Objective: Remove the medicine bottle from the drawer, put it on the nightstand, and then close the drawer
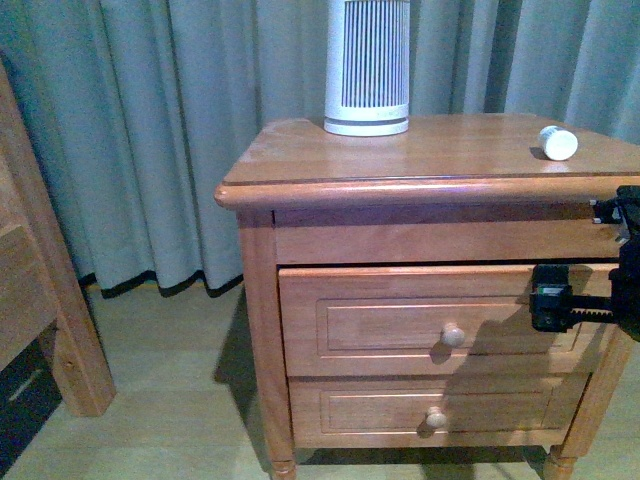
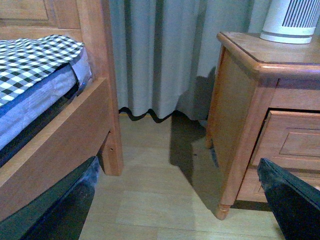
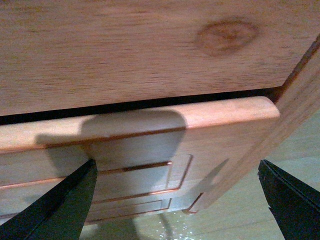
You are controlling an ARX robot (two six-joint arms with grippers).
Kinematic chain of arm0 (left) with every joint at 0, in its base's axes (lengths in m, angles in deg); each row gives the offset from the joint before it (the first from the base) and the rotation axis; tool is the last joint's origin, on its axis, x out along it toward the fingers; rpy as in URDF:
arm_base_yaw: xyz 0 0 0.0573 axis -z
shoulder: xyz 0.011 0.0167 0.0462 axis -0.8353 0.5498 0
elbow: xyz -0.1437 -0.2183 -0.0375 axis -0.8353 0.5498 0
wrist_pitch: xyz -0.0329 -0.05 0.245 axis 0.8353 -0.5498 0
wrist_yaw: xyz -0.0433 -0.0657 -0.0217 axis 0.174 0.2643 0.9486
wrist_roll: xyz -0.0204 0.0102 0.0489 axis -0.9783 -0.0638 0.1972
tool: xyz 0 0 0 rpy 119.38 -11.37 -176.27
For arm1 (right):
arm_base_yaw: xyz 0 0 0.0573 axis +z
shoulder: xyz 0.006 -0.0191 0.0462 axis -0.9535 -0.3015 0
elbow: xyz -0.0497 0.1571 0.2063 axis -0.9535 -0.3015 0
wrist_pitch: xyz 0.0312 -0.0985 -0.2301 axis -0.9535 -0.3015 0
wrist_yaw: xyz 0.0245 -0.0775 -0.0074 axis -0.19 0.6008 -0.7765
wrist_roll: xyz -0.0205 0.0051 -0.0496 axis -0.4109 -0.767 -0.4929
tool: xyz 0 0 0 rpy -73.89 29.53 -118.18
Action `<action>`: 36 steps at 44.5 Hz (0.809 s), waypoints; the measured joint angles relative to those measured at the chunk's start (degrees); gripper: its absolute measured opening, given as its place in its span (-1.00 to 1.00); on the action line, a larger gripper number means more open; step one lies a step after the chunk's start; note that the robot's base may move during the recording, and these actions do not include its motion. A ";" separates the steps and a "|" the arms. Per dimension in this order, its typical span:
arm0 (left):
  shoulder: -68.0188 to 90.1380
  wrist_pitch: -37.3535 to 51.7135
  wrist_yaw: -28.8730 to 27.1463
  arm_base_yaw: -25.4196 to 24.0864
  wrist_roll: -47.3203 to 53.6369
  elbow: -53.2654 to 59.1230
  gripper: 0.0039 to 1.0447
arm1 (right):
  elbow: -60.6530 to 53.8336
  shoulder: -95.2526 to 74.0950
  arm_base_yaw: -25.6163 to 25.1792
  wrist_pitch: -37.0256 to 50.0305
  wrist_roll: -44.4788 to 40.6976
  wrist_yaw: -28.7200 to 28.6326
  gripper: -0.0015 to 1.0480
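Note:
The medicine bottle, tiny and white, lies on its side on the nightstand's top near the right edge. The drawer, the upper one with a round knob, stands out a little from the frame. The right wrist view shows a dark gap above its front. My right gripper is open and empty, just in front of the drawer's right end, as the right wrist view also shows. My left gripper is open and empty over the floor, left of the nightstand.
A tall white ribbed device stands at the back of the nightstand top. A shallower drawer sits below. A wooden bed frame with checked bedding stands to the left. Grey curtains hang behind. The floor is pale wood.

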 joint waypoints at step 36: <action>0.00 0.00 0.00 0.00 0.00 0.00 0.88 | 4.68 -2.34 -4.72 -3.17 -2.10 -2.08 0.87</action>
